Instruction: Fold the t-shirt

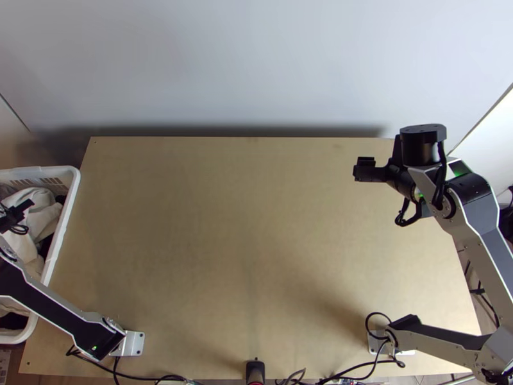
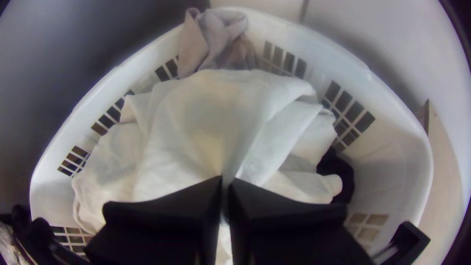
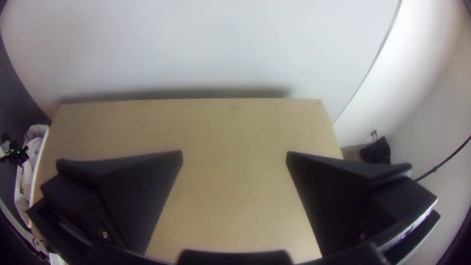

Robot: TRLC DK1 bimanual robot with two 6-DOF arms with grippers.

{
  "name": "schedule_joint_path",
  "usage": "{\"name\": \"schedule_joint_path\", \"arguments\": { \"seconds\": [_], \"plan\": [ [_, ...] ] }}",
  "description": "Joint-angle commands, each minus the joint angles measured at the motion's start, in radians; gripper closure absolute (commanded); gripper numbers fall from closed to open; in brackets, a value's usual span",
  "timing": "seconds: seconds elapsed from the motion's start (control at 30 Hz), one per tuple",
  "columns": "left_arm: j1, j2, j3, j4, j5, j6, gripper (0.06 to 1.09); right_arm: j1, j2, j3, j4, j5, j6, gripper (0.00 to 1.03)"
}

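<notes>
Likely at pickup, our black left pincer (image 2: 225, 182) pinches bunched white cloth (image 2: 191, 118) we should lift next; our black right pincer (image 3: 234, 156) is spread.

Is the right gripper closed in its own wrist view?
No, the right gripper is open, with the wooden table visible through the wide gap between its fingers.

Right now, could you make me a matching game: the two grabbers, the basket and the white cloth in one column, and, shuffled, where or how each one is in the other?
1. Left gripper
2. Right gripper
3. Plastic basket
4. White cloth

A. Bunched among slotted walls
B. Fingers wide apart
C. At the wooden table's left end
D. Fingers closed on cloth

Pairs: 1-D; 2-B; 3-C; 4-A
</notes>
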Motion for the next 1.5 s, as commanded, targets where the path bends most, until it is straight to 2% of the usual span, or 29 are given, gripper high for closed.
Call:
{"name": "schedule_joint_path", "arguments": {
  "seconds": [0.0, 0.07, 0.13, 0.23, 0.43, 0.6, 0.97, 1.17, 1.37, 1.47],
  "plan": [
    [-0.003, -0.022, -0.014, -0.002, 0.014, 0.047, 1.00, -0.012, -0.018, -0.026, 0.010, 0.006, -0.001, 0.05],
    [-0.003, -0.034, -0.014, -0.007, 0.014, 0.046, 1.00, -0.013, -0.021, -0.033, 0.012, 0.006, -0.001, 0.05],
    [-0.006, -0.051, 0.012, -0.073, 0.034, 0.047, 1.02, -0.013, -0.027, -0.042, 0.015, 0.006, -0.001, 0.05],
    [-0.015, -0.066, 0.102, -0.269, 0.100, 0.035, 1.05, -0.013, -0.036, -0.051, 0.016, 0.006, -0.001, 0.05],
    [-0.023, -0.155, 0.193, -0.458, 0.258, -0.034, 1.05, -0.013, -0.055, -0.072, 0.024, 0.006, -0.003, 0.05],
    [-0.058, -0.263, 0.191, -0.468, 0.258, -0.052, 1.05, -0.013, -0.072, -0.091, 0.035, 0.006, -0.005, 0.05],
    [-0.333, -0.540, 0.190, -0.671, 0.258, -0.063, 1.05, -0.021, -0.110, -0.115, 0.056, 0.006, -0.008, 0.05],
    [-0.573, -0.660, 0.231, -0.786, 0.252, -0.138, 1.05, -0.030, -0.171, -0.186, 0.074, 0.006, -0.009, 0.05],
    [-0.825, -0.695, 0.294, -0.832, 0.163, -0.246, 1.05, -0.059, -0.263, -0.281, 0.116, 0.004, -0.015, 0.05],
    [-0.915, -0.665, 0.340, -0.855, 0.149, -0.309, 1.05, -0.068, -0.300, -0.324, 0.122, 0.004, -0.012, 0.05]
  ]
}}
